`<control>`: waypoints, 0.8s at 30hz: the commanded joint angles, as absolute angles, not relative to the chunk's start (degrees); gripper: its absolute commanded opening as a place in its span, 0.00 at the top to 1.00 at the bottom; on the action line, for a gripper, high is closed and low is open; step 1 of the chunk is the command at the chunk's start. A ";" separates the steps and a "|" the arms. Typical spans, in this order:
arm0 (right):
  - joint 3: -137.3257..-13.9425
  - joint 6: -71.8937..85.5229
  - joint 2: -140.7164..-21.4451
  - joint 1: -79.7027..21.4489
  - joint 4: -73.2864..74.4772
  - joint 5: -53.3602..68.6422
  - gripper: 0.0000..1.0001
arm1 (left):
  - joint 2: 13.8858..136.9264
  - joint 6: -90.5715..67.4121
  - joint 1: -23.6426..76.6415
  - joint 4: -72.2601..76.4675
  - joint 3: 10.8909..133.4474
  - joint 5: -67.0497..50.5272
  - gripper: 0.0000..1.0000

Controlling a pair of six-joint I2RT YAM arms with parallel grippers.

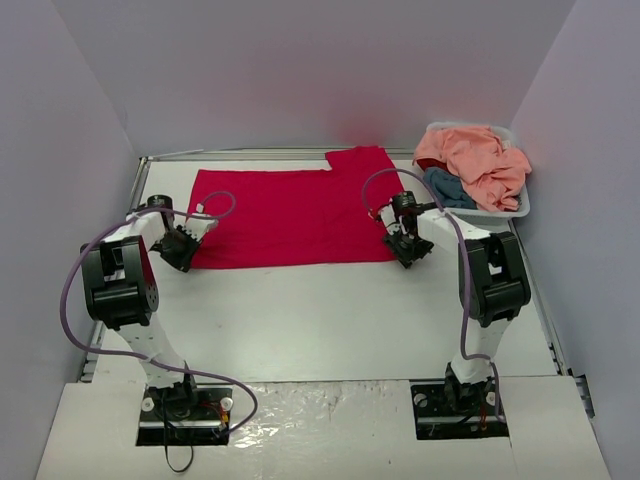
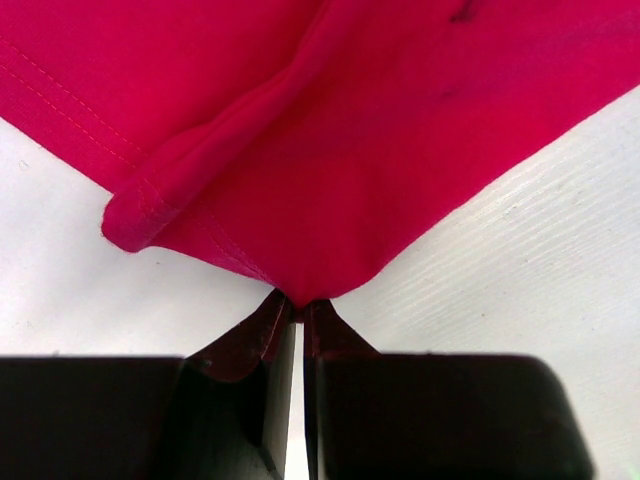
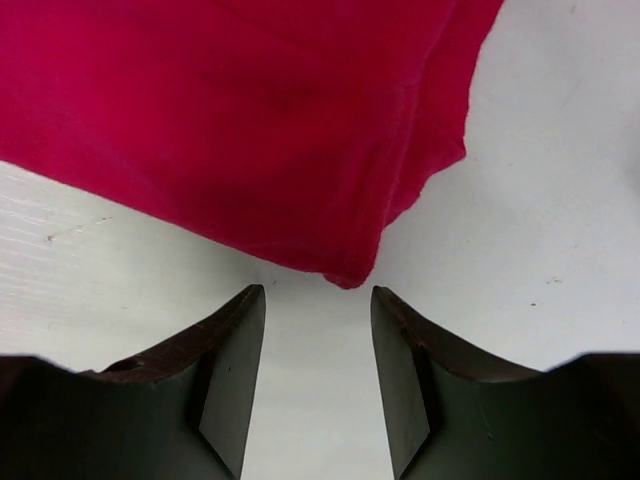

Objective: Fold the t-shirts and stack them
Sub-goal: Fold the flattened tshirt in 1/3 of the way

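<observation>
White table (image 1: 330, 320): both arm bases are bolted at its near edge, well apart.
Left arm: elbow raised, forearm reaching forward, wrist dropped low to the table.
Left gripper (image 2: 298, 300): fingers pressed together, pinching the near left corner of the crimson t-shirt (image 1: 290, 215); the cloth puckers into the tips.
Right arm: much the same pose, wrist angled down toward the shirt's near right corner.
Right gripper (image 3: 318, 290): fingers spread and empty; the corner tip lies just beyond them, in line with the gap, not touched.
Step in hand (a judgement): taking both near corners for a fold.
Doing it well: the right gripper likely needs to ease forward until the corner sits between its fingers, then close on the whole thickness of cloth. Both sides should then lift evenly so the hem stays straight.
Crimson t-shirt: spread flat mid-table, one sleeve pointing to the far side.
White basket (image 1: 523, 205): far right, holding a peach t-shirt (image 1: 475, 155) over a teal t-shirt (image 1: 447, 187), both unfolded.
</observation>
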State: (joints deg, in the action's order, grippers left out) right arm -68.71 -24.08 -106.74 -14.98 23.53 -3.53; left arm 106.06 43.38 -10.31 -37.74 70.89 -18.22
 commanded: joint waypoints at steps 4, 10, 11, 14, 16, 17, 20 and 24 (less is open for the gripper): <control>-71.10 -24.61 -108.28 -13.71 24.43 -4.83 0.57 | 105.38 43.86 -10.90 -38.67 68.65 -19.77 0.97; -71.54 -25.14 -109.86 -13.71 24.26 -4.13 0.58 | 105.47 43.86 -10.90 -38.41 68.03 -19.95 0.97; -71.72 -25.14 -110.21 -13.71 24.26 -3.96 0.58 | 105.47 43.86 -10.90 -38.41 67.94 -19.95 0.97; -72.16 -25.49 -111.35 -13.71 24.26 -3.34 0.58 | 105.47 43.86 -10.90 -38.41 67.85 -20.13 0.98; -72.25 -25.49 -111.62 -13.71 24.26 -3.34 0.58 | 105.56 43.77 -10.90 -38.50 67.85 -20.30 0.97; -72.25 -25.66 -111.71 -13.71 24.26 -3.25 0.59 | 105.56 43.86 -10.90 -38.41 67.68 -20.30 0.98; -72.25 -25.75 -112.06 -13.71 24.26 -2.64 0.60 | 105.73 43.86 -10.90 -38.41 67.50 -20.56 0.98; -72.42 -26.02 -112.67 -13.71 24.17 -2.20 0.69 | 105.91 43.86 -10.90 -38.32 67.32 -20.74 0.98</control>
